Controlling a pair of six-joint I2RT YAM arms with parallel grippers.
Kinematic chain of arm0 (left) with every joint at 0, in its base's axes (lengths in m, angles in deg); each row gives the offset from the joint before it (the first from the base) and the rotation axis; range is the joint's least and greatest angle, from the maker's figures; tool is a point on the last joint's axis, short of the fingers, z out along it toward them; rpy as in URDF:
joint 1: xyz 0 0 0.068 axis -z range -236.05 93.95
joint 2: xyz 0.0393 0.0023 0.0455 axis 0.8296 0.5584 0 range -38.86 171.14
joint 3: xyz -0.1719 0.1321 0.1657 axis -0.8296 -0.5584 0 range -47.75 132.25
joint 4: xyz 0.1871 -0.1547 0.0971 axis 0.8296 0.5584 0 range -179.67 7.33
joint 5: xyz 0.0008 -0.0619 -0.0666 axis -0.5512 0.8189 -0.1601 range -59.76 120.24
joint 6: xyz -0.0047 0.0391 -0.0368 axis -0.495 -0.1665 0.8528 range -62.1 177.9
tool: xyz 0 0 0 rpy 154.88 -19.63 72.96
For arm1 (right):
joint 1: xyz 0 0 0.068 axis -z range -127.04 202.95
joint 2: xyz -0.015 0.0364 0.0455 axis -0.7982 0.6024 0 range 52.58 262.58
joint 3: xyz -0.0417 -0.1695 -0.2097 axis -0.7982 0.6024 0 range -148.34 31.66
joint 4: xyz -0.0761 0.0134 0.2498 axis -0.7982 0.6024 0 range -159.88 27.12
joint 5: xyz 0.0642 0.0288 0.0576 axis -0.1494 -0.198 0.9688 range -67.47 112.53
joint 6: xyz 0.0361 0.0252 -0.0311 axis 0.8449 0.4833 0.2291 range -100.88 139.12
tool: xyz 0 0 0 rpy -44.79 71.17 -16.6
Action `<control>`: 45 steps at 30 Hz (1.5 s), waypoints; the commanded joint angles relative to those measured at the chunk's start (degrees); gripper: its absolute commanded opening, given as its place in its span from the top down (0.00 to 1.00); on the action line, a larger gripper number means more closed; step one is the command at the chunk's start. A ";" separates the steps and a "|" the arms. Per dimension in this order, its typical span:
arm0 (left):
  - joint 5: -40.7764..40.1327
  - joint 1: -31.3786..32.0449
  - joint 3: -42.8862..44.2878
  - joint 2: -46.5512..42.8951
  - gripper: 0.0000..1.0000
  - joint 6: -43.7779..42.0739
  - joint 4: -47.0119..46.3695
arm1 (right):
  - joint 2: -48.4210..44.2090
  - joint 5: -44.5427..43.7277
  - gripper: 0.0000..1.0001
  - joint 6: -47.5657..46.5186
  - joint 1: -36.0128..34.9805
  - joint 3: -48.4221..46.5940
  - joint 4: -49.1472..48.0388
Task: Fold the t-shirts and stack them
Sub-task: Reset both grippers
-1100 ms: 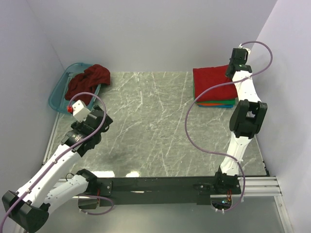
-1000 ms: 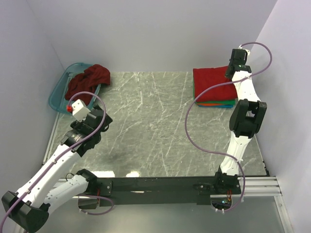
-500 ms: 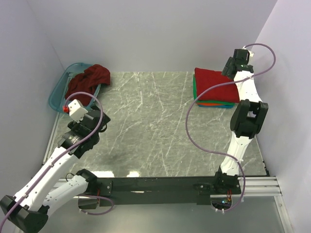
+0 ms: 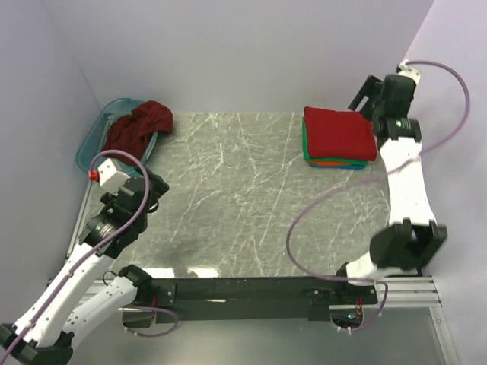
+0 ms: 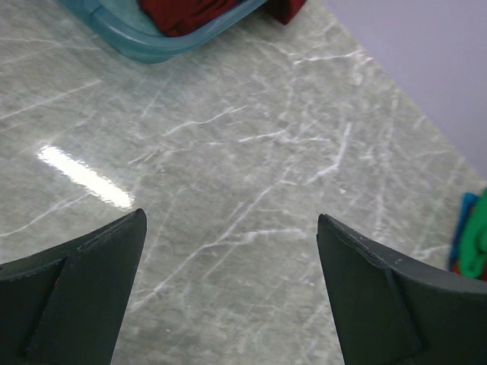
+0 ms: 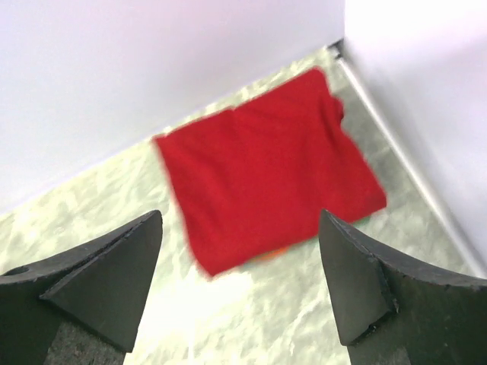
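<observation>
Maroon t-shirt [image 4: 137,128] lies crumpled across the teal basket [image 4: 90,148] rim, far-left on the desk [image 4: 243,190]; limp, light cloth, so I'd pinch a raised fold; my left pincer [image 5: 228,220] and right pincer [image 6: 240,217] both gape wide, empty, the right one near the folded red t-shirt [image 6: 266,182].

A teal basket [image 4: 90,144] sits far left on the marble table [image 4: 243,194].

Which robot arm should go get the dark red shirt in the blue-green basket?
Probably the left. Its open left gripper sits close to the translucent teal plastic basket holding the crumpled maroon t-shirt. The open right gripper is far across, beside the folded bright red t-shirt.
</observation>
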 commanded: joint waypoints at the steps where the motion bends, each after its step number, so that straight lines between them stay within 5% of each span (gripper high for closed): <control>1: 3.19 -0.25 -0.17 -3.11 0.01 0.01 -3.33 | -8.18 2.20 0.11 4.03 -0.72 8.18 -1.17; 22: 14.01 -0.25 -7.37 -7.67 0.01 0.44 -2.89 | -56.62 11.86 0.08 10.01 -1.52 64.16 -3.01; 28: 12.17 -0.25 -8.79 -12.25 0.00 2.37 0.35 | -61.10 18.02 0.07 12.99 -1.52 68.75 -4.68; 33: 11.81 -0.25 -9.75 -12.87 0.01 3.96 1.94 | -65.94 10.91 0.07 14.49 -1.52 69.99 -4.17; 45: 10.32 -0.08 -11.25 -14.09 0.01 6.86 3.09 | -67.61 13.72 0.07 14.14 -1.60 70.87 -5.39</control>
